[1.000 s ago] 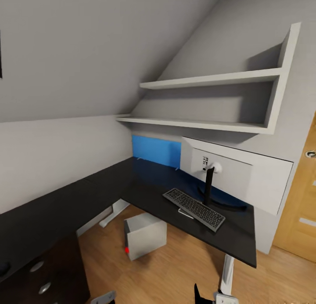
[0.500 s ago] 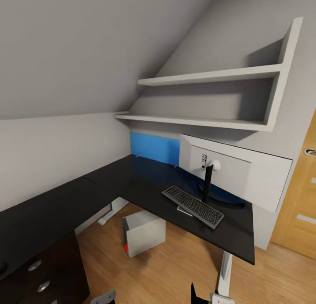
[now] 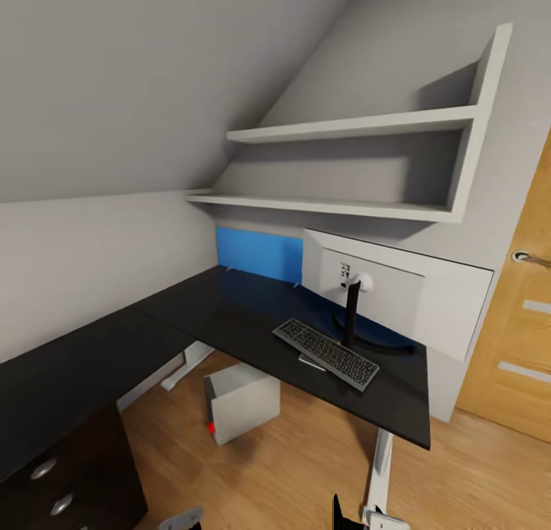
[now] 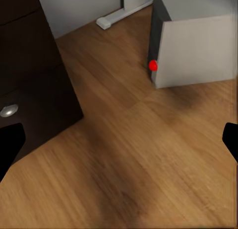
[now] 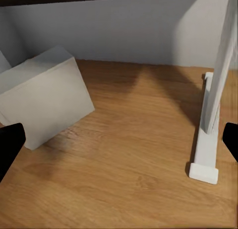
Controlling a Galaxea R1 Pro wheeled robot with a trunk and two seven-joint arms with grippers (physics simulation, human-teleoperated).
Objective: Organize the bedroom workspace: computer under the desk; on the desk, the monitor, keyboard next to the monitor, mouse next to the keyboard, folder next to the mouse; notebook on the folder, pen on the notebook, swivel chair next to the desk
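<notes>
Landmark is the black desk [image 3: 245, 315]; everything placed relative to it.

Monitor [image 3: 398, 292] stands on the desk near its far edge, its back facing us, stand foot on the top; that part of the task looks already met. Keyboard [image 3: 325, 352] lies flat on the desk just in front of the monitor stand, close beside it, so it reads as already placed. A thin pale edge sticks out from under the keyboard's near side; can't tell what it is.

Computer [image 3: 241, 402] is the grey box with a red light; it sits on the wood floor [image 3: 306, 469] below the desk's front edge, roughly under the overhang, tilted relative to the desk line. Probably counts as under the desk; judgement only.

Mouse, folder, notebook, pen and swivel chair: can't place any of them from here. A dark drawer unit [image 3: 69, 484] sits below the desk's near wing.

Left tool [image 4: 119, 142] points down at the floor beside the drawer unit, computer ahead of it; fingers wide apart, nothing between them. Right tool [image 5: 119, 142] faces the floor under the desk, with the white desk leg [image 5: 213, 124] and the computer in view; fingers also spread, holding nothing.

Both arms hang low and free, which fits travelling rather than handling; likely next need is finding the chair with the folder.
</notes>
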